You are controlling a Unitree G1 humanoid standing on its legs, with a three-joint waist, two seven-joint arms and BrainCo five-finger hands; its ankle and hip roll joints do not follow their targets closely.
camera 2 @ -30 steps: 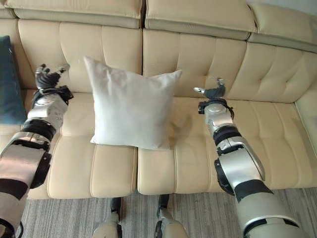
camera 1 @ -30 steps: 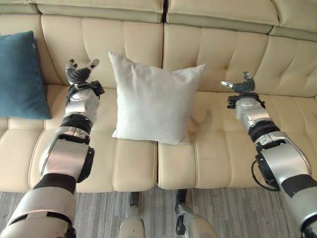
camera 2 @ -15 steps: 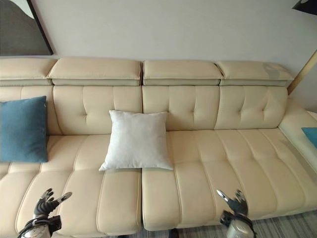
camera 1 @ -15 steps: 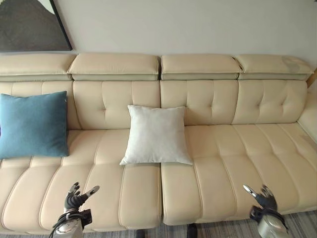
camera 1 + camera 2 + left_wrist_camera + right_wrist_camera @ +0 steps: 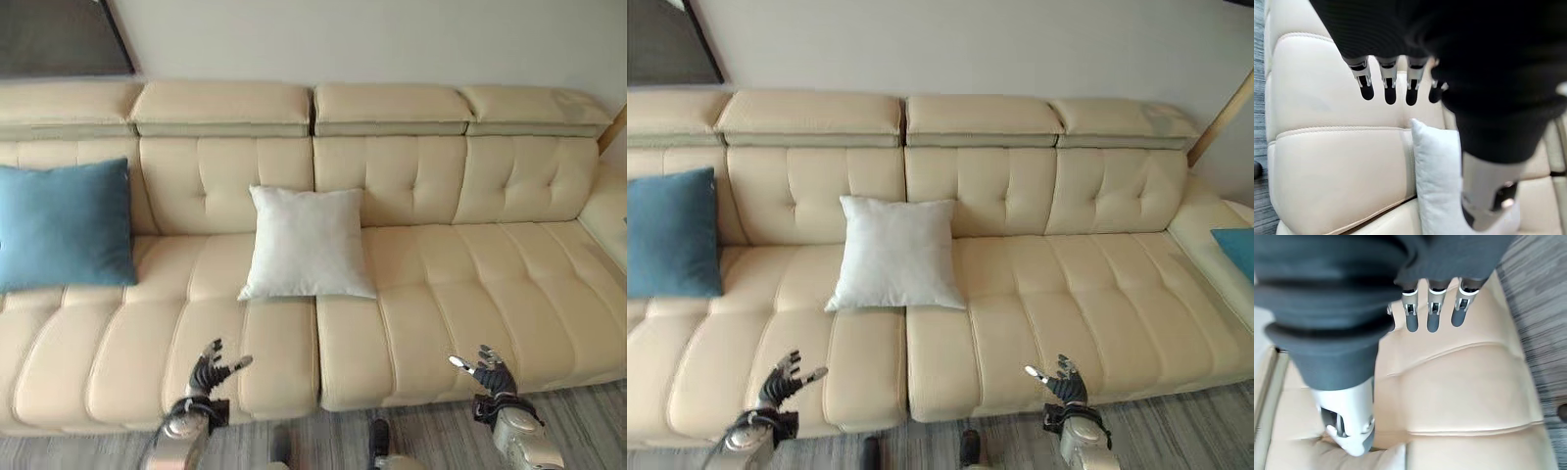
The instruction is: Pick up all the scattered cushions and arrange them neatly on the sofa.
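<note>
A white cushion point(image 5: 310, 244) leans upright against the backrest at the middle of the cream sofa point(image 5: 460, 294). A teal cushion point(image 5: 65, 225) stands against the backrest at the sofa's left part. Another teal cushion point(image 5: 1235, 250) lies on the sofa's right corner section. My left hand point(image 5: 209, 373) hovers open over the seat's front edge, well in front of the white cushion, holding nothing. My right hand point(image 5: 489, 370) is open too, at the front edge right of centre. The white cushion point(image 5: 1440, 186) shows past my left hand's fingers point(image 5: 1388, 90) in the left wrist view.
A grey striped rug point(image 5: 441, 441) covers the floor in front of the sofa. A dark framed picture point(image 5: 54, 37) hangs on the wall at the upper left. The seat right of the white cushion is bare.
Both hands have drawn back from beside the white cushion to the seat's front edge, and the cushion stays leaning on the backrest. The camera has pulled back, showing more of the sofa.
</note>
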